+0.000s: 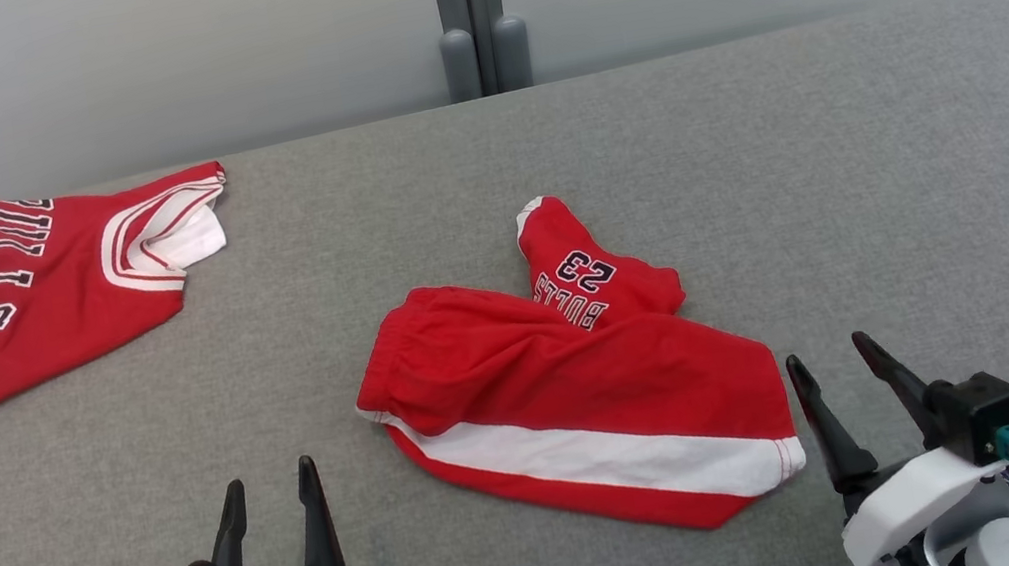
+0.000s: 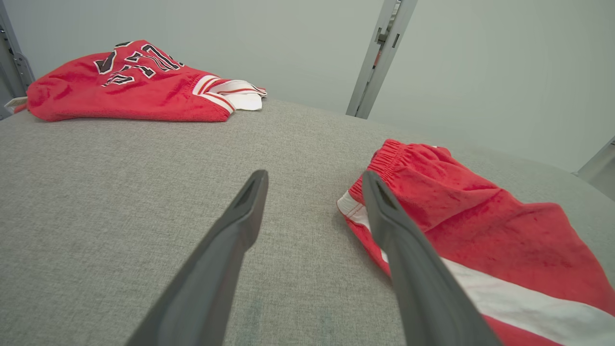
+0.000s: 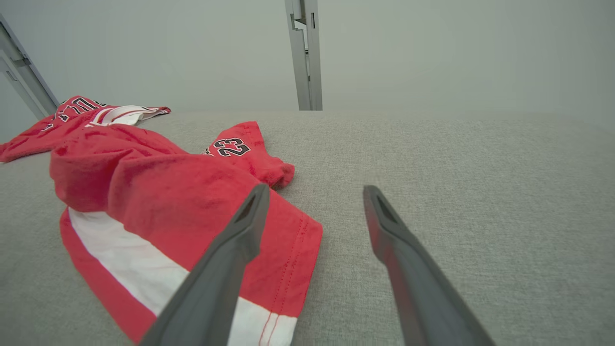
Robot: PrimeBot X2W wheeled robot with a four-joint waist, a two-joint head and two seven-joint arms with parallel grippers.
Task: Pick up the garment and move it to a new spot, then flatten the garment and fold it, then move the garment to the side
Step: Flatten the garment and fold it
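Note:
The garment is a pair of red shorts with a white side stripe and "23" print, lying crumpled in the middle of the grey surface. Its waistband faces my left gripper, which stands open just left of it, nothing between the fingers. My right gripper is open at the shorts' right hem, its left finger over the hem edge. In the wrist views my left gripper and right gripper both hover low over the cloth surface.
A red jersey with white trim lies at the far left back of the grey padded surface. A grey post rises behind the far edge against a pale wall. Bare fabric stretches to the right.

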